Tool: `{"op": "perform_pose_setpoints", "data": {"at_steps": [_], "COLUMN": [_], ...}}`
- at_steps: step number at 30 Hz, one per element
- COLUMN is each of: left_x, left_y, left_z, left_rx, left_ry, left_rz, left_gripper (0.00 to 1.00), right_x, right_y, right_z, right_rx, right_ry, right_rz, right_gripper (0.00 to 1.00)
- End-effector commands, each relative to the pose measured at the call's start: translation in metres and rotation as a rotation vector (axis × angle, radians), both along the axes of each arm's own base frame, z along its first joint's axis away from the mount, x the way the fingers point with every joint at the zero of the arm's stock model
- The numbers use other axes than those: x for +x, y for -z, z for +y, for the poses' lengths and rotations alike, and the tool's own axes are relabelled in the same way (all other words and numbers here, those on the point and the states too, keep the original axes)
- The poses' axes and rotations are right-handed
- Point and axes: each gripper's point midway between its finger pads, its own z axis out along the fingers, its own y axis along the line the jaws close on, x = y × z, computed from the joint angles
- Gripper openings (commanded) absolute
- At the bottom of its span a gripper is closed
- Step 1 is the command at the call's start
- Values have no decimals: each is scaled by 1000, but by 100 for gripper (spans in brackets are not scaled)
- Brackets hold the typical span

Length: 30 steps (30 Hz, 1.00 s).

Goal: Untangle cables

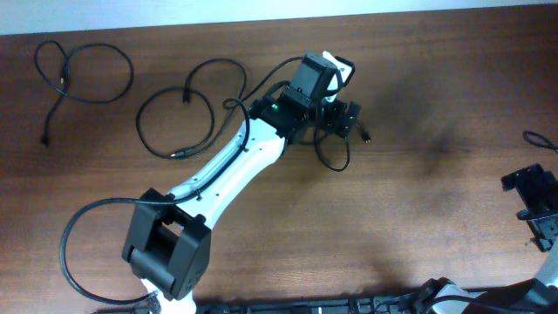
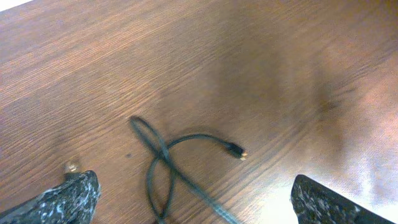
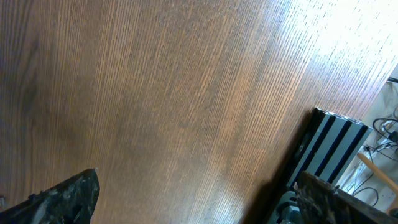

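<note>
Now, from overhead I see three cables lying apart on the table [image 1: 418, 192]. The first cable [image 1: 129, 77] loops at the far left, well clear of the others. The second cable [image 1: 141, 126] makes a wide ring just beside my left arm [image 1: 235, 161]. The third cable [image 1: 331, 166] lies in a small loop under the left gripper [image 1: 343, 118], its plug [image 1: 366, 138] poking out to one side. On the left wrist view that gripper stands wide, its fingers [image 2: 68, 199] far apart with nothing pinched. The third cable crosses itself on the wood between them, and its plug rests flat, touching neither finger. My right gripper [image 1: 534, 202] sits at the table's right edge, well apart from every cable. Its wrist view shows the jaws spread wide over the wood, holding nothing.
</note>
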Motion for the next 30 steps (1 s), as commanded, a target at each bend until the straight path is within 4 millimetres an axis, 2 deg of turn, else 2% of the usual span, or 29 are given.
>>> {"op": "perform_pose_setpoints", "data": {"at_steps": [1,3,6,8,10,13,16,21,25,28,29,30], "left_x": [-17,-19,-13,-6,5,21,21,18,19,10,10,6], "left_y": [3,32,69,101,124,133,135,157,181,186,187,189], "left_z": [-26,-36,-34,-25,-9,14,14,17,37,34,36,41], "left_rx": [-35,2,48,116,207,317,319,350,352,243,244,260], "left_ry": [65,75,57,19,-53,-157,-158,-153,-183,-127,-129,-131], "left_rz": [29,59,97,118,95,27,29,61,156,283,291,311], "left_gripper": [99,99,99,99,99,99,99,99,99,99,92,42], "right_x": [-2,-1,1,1,1,2,2,2,2,2,2,2], "right_y": [1,1,1,1,1,1,1,1,1,1,1,1], "right_z": [0,1,3,3,3,2,2,1,1,1,1,1], "right_rx": [3,7,18,18,18,16,14,13,13,13,13,13], "right_ry": [9,8,6,6,6,6,6,6,6,6,6,6], "right_rz": [3,0,-12,-13,-13,-16,-17,-17,-17,-17,-18,-18], "right_gripper": [99,99,99,99,99,99,99,99,99,99,99,99]}}
